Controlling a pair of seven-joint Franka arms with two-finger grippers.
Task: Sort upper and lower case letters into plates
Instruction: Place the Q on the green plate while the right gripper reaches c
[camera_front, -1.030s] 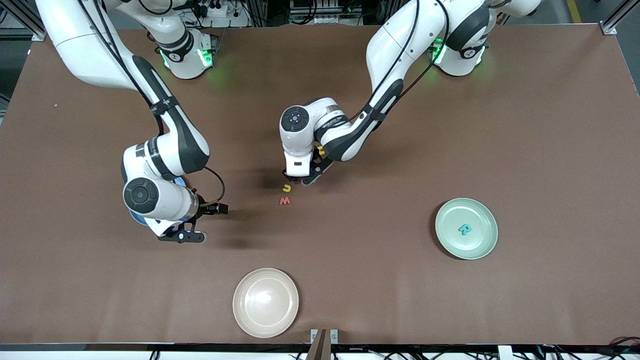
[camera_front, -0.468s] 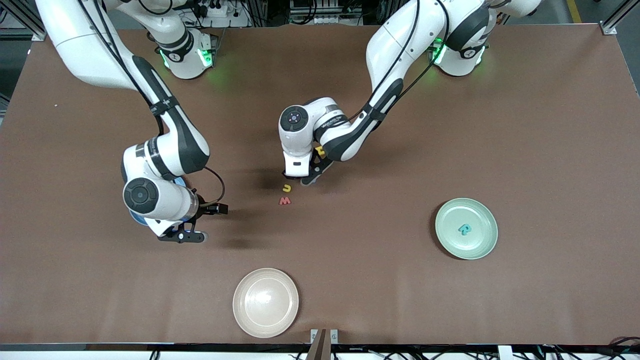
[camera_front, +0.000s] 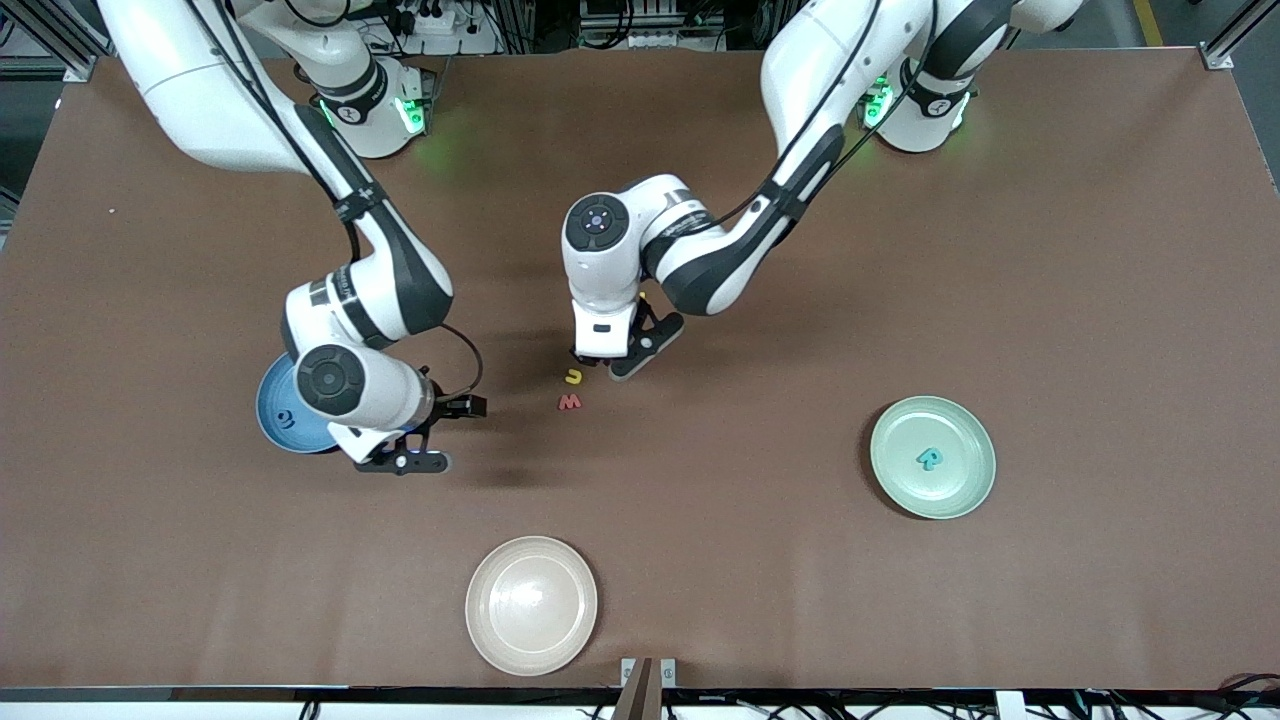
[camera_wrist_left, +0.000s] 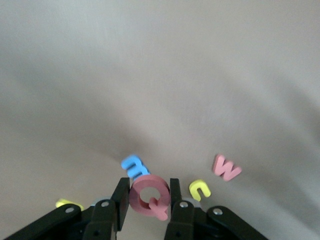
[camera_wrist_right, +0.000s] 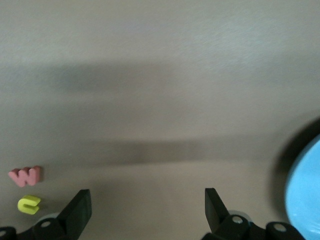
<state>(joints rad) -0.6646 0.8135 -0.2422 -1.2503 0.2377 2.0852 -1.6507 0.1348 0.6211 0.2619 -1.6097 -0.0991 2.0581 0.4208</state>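
The left end effector (camera_wrist_left: 148, 206) has lifted, clenched on the red Q (camera_wrist_left: 149, 195), likely bound for the mint plate (camera_front: 975, 490) at four o'clock. The right end effector (camera_wrist_right: 145, 212), released, has swung clear of the blue plate (camera_front: 268, 412).

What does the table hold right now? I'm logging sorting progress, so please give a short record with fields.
left gripper: shut on the red Q, above the letter cluster
right gripper: open, over bare table beside the blue plate
blue plate: holds one dark letter
green plate: holds one teal letter
beige plate: holds nothing
unsorted on table: yellow u, red w, blue letter, another yellow letter
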